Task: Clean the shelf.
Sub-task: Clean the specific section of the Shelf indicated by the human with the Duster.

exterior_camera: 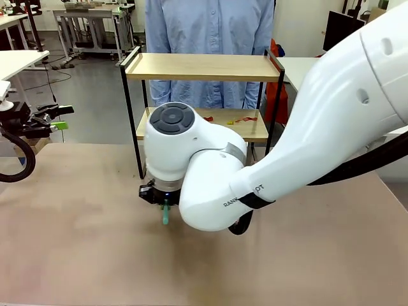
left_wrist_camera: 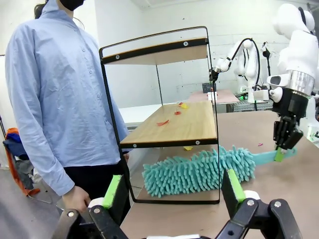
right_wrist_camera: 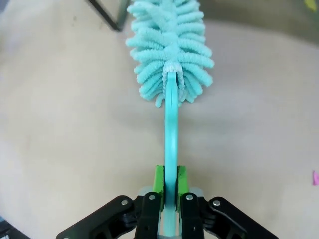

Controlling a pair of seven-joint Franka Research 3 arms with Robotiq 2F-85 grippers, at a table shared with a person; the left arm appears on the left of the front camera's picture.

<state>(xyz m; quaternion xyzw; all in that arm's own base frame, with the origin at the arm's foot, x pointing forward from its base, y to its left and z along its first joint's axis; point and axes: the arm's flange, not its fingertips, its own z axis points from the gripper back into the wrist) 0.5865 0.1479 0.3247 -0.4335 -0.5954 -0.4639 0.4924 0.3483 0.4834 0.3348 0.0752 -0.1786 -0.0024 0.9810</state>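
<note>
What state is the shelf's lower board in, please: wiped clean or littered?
Littered: red and yellow scraps lie on the shelf's lower board, while the duster sits lower, down at table level.

in front view the right arm hides most of the duster; shelf scraps are unidentifiably small.

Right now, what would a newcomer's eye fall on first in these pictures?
A fluffy teal duster stretches along the table at the foot of the shelf, its handle pinched in the right arm's fingers. Red and yellow scraps litter the lower board, and a person in a blue shirt stands just behind the shelf.
</note>
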